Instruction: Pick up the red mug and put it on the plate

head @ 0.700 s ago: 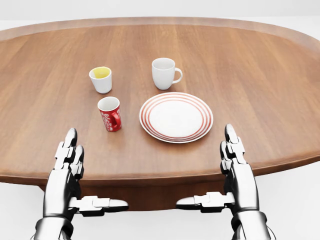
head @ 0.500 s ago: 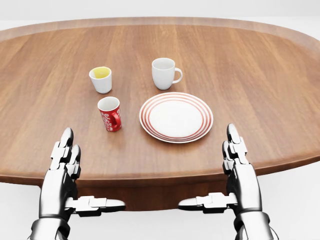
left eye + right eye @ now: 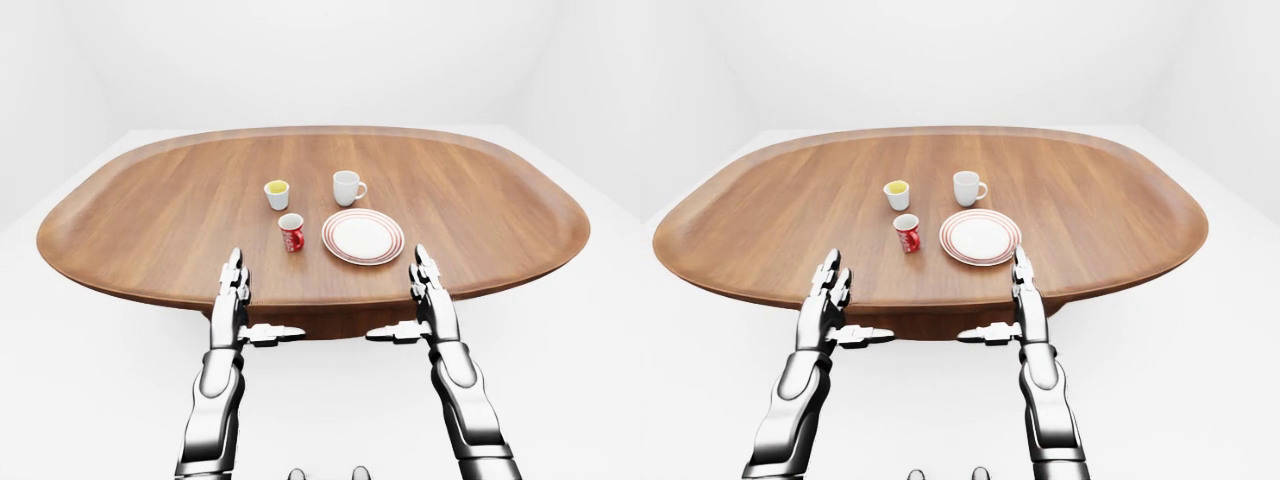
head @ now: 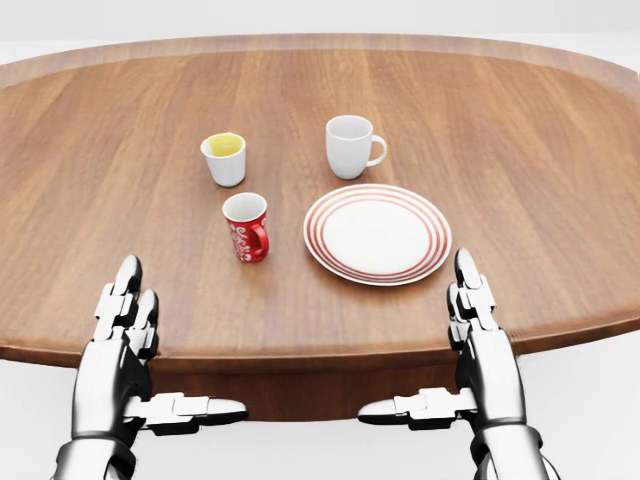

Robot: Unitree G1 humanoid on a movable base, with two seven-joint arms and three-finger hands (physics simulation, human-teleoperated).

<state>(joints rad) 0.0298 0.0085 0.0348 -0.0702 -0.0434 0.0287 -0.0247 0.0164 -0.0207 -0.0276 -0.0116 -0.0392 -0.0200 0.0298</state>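
Note:
The red mug [image 4: 247, 227] stands upright on the wooden table [image 4: 120, 120], just left of the white plate with red rings [image 4: 377, 233]. My left hand [image 4: 125, 340] hovers at the table's near edge, below and left of the mug, fingers spread open and thumb pointing inward. At the near edge below the plate's right side, my right hand [image 4: 478, 335] is open too. Neither hand touches anything.
A white mug [image 4: 352, 146] stands above the plate in the head view. A small white cup with yellow inside [image 4: 225, 158] stands above the red mug. The oval table's rim [image 3: 300, 300] runs just under both hands.
The whole picture has shifted right, so the camera has moved left a little. My left hand has drifted slightly left and down; the mugs and plate stay put on the table.

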